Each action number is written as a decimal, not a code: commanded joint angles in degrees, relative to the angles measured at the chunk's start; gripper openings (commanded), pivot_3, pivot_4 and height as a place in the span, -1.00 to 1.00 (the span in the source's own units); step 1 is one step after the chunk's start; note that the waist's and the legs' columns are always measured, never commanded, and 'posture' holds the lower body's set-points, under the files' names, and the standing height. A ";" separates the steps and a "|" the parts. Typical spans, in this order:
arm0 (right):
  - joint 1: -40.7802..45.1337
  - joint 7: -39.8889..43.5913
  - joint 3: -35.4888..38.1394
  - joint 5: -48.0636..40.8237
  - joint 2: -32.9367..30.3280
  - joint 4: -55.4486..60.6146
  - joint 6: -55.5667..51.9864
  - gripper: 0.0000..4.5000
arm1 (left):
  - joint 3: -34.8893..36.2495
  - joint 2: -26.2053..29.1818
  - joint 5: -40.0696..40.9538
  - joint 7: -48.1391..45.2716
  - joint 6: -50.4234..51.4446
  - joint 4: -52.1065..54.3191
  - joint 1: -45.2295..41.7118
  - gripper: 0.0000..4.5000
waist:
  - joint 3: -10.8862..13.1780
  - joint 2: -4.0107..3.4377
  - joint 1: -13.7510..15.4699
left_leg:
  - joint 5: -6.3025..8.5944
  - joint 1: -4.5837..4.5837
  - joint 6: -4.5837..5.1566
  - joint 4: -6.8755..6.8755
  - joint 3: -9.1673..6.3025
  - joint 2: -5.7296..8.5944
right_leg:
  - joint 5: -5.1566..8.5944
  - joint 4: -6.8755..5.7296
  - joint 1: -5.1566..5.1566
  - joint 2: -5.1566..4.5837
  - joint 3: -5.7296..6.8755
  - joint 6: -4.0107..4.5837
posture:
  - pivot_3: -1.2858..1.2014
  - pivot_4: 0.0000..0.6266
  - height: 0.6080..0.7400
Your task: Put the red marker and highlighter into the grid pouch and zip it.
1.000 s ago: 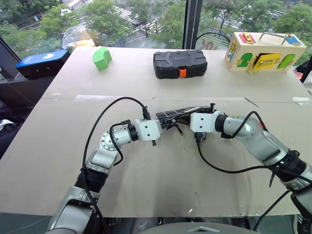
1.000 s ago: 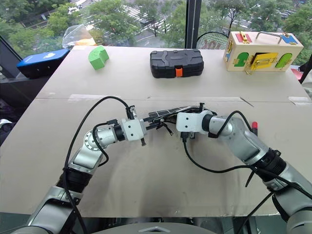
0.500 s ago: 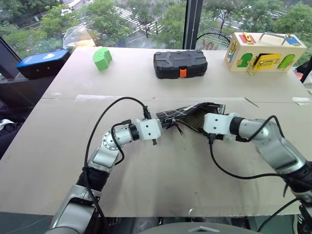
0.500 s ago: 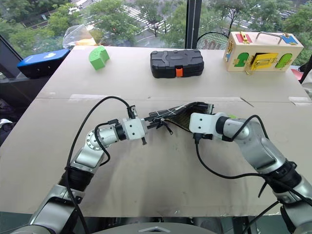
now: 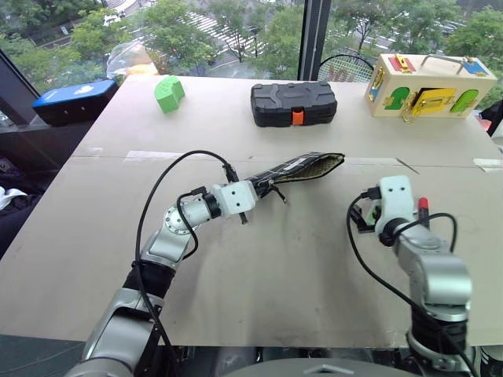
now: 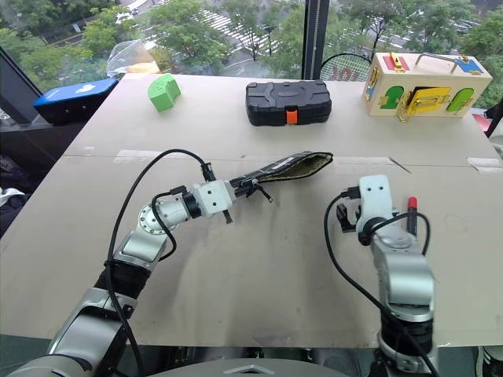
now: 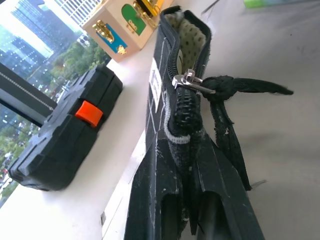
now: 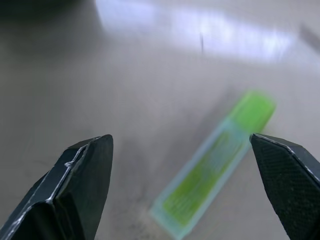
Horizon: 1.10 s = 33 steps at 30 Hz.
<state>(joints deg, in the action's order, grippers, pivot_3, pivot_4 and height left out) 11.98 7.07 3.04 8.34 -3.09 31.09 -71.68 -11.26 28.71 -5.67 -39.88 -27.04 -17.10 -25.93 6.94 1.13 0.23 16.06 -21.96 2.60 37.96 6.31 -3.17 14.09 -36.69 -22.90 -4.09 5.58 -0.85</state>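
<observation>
Your left gripper is clamped tight on the near end of the flat black fabric grid pouch, holding it up off the worktop around the middle. The pouch stretches away toward the far right corner, and its far end gapes open, showing a pale dotted lining. The metal zipper slider sits partway along the pouch, not at the open end, with the black pull cord trailing off to the side.

Your right gripper has its fingers spread wide, holding nothing. It hangs over the short chunky highlighter with the translucent pale green body and bright green cap, which lies flat on the worktop between the two fingertips in the wrist view; I can't tell whether they touch it.

The slim red-capped marker peeks out just beyond your right wrist, toward the worktop's right edge, mostly hidden by the arm.

Along the far edge: a solid green house-shaped block toward the left, a black hard case with an orange latch in the middle, and a wooden latch box with coloured doors at the far right corner.
</observation>
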 commanded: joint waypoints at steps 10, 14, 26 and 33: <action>-4.43 -1.50 4.60 -1.41 -5.08 3.63 0.62 -0.68 | 0.53 -0.44 1.92 -1.08 -1.09 3.18 -0.80 -1.00 | -0.03 0.05 0.61 | 0.07 -0.09 0.11 0.20 -0.09 0.04 | 0.01 0.08 0.12 -0.05 -0.04 -0.01 | 0.03 -0.52 1.00; -5.52 8.13 7.36 -8.05 -13.00 8.79 0.72 -0.68 | 0.42 -0.62 2.50 -1.64 -1.33 2.68 -1.16 -1.00 | 0.04 -0.06 0.40 | 0.07 -0.12 0.11 0.20 -0.12 0.02 | 0.03 0.11 0.11 -0.01 -0.03 -0.05 | 0.03 -0.52 1.00; 5.90 36.29 11.45 -36.92 -38.49 14.09 -12.97 -0.68 | -0.91 -0.81 4.01 -6.66 -3.09 3.59 -2.82 -1.00 | 0.20 -0.09 -0.73 | 0.25 -0.08 0.42 0.13 -0.28 0.00 | 0.03 0.16 0.13 -0.08 0.02 -0.02 | 0.03 -0.52 1.00; 12.85 36.60 0.54 -36.61 -45.00 3.75 -6.54 -0.68 | -2.70 -1.02 3.60 -8.27 -5.22 7.99 -1.08 -1.00 | 0.21 -0.08 -0.55 | 0.24 -0.21 0.42 0.14 -0.31 0.02 | 0.02 0.31 0.12 -0.16 0.07 -0.02 | 0.03 -0.52 1.00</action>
<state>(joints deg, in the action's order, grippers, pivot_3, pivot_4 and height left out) 23.32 43.14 4.85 -28.30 -46.65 35.71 -80.53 -14.03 27.75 -3.00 -48.08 -31.22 -12.92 -27.01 7.15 1.06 -0.33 16.30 -22.18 3.02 38.10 6.00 -3.15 14.11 -36.34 -22.77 -4.26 5.65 -0.87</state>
